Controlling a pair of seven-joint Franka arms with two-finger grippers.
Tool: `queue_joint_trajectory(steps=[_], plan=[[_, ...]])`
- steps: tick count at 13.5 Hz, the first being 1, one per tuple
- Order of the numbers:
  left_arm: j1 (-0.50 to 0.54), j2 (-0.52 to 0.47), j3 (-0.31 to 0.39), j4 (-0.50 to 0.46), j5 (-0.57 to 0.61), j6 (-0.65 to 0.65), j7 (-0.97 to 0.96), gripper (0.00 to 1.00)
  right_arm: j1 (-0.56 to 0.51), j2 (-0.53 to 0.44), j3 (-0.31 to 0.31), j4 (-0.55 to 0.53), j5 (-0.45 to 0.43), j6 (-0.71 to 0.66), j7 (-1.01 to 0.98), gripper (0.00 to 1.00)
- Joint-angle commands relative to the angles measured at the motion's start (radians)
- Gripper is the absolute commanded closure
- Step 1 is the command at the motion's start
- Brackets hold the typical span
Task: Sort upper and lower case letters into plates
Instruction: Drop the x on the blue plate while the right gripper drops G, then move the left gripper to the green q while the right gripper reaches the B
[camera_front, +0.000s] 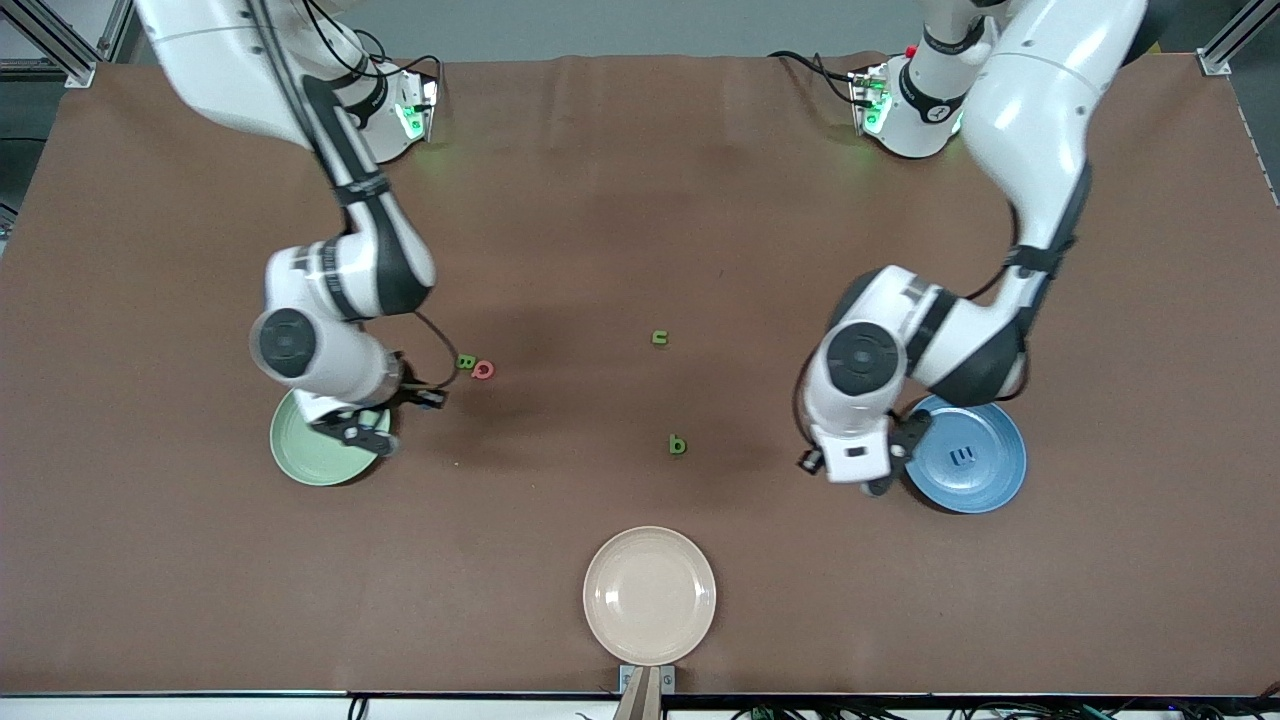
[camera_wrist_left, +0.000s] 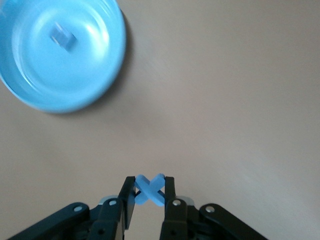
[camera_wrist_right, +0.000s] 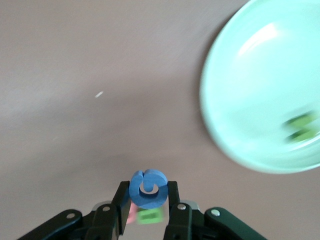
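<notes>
Front view: green B (camera_front: 465, 362), red Q (camera_front: 484, 370), n (camera_front: 660, 337) and b (camera_front: 678, 445) lie mid-table, unsorted; blue plate (camera_front: 990, 480) holds the m (camera_front: 963, 456).

Left wrist view: left gripper (camera_wrist_left: 150, 192) pinches blue x (camera_wrist_left: 149, 189) (near that plate).

Right wrist view: right gripper (camera_wrist_right: 148, 194) clamps blue G (camera_wrist_right: 147, 188) beside the green plate (camera_wrist_right: 250, 100), which holds the green N (camera_wrist_right: 300, 127).

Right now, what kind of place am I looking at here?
Most likely a robotics lab bench for a sorting trial: two white arms bolted to a brown table, small loose letters such as a green b, and plates like the blue plate laid out for them.
</notes>
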Motion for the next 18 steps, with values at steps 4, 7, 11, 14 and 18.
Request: queue_joint_trajectory(steps=[4, 7, 11, 14, 18], plan=[[0.349, -0.128, -0.091, -0.337, 0.022, 0.194, 0.299, 0.95, -0.181, 0.035, 0.017, -0.116, -0.063, 0.198, -0.252, 0.98], [0.429, -0.093, -0.09, -0.363, 0.023, 0.268, 0.392, 0.83, -0.192, 0.072, 0.018, -0.153, -0.061, 0.283, -0.26, 0.98], [0.449, -0.071, -0.088, -0.36, 0.022, 0.288, 0.405, 0.0, -0.19, 0.094, 0.018, -0.151, -0.061, 0.286, -0.26, 0.95], [0.434, -0.082, -0.096, -0.353, 0.017, 0.279, 0.373, 0.0, -0.19, 0.095, 0.018, -0.148, -0.061, 0.28, -0.26, 0.4], [0.281, -0.036, -0.142, -0.244, 0.005, 0.279, 0.12, 0.0, -0.186, 0.042, 0.018, -0.126, -0.061, 0.201, -0.252, 0.0]])
